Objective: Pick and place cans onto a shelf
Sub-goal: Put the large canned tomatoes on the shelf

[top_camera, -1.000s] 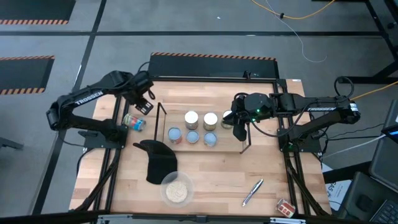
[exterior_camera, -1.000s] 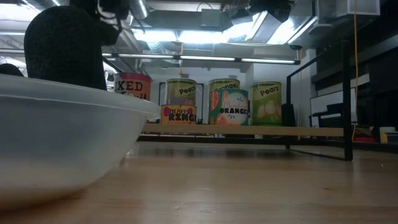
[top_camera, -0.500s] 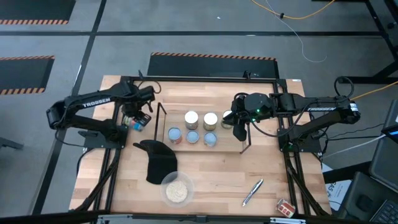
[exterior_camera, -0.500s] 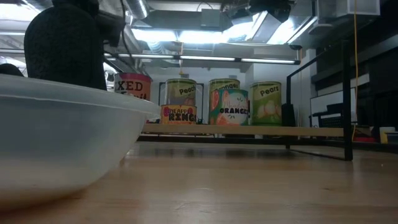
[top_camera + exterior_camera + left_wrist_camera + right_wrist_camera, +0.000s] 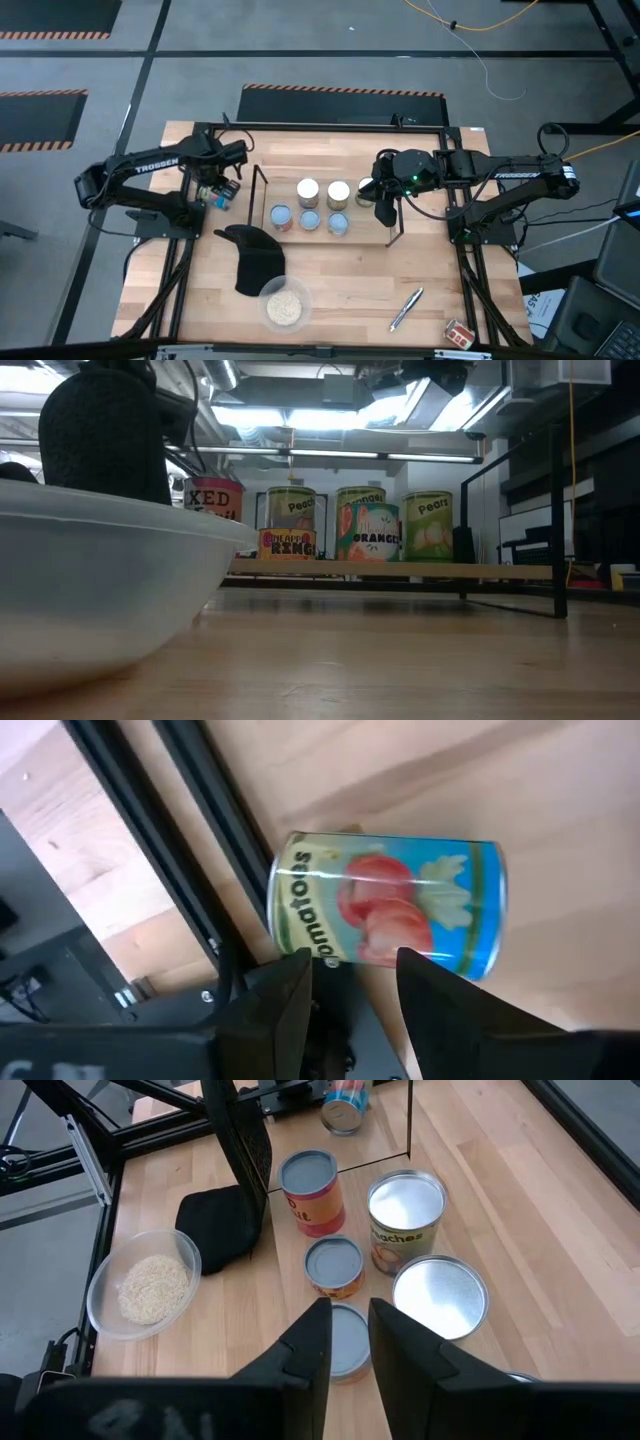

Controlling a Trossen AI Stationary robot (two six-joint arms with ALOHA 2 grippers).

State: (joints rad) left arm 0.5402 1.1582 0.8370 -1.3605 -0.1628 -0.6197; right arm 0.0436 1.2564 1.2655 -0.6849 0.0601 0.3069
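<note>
A tipped tomato can (image 5: 388,900) at the shelf's (image 5: 262,196) 9 o'clock is lying below the narrowly parted left gripper (image 5: 352,972); right gripper (image 5: 348,1342), narrow and empty, is being parked at the shelf's 3 o'clock.

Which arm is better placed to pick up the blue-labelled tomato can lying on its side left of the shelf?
The left. Its left gripper is right at the blue-labelled tomato can, fingers open above it. The right gripper sits at the far end of the black wire shelf, above the standing cans.
</note>
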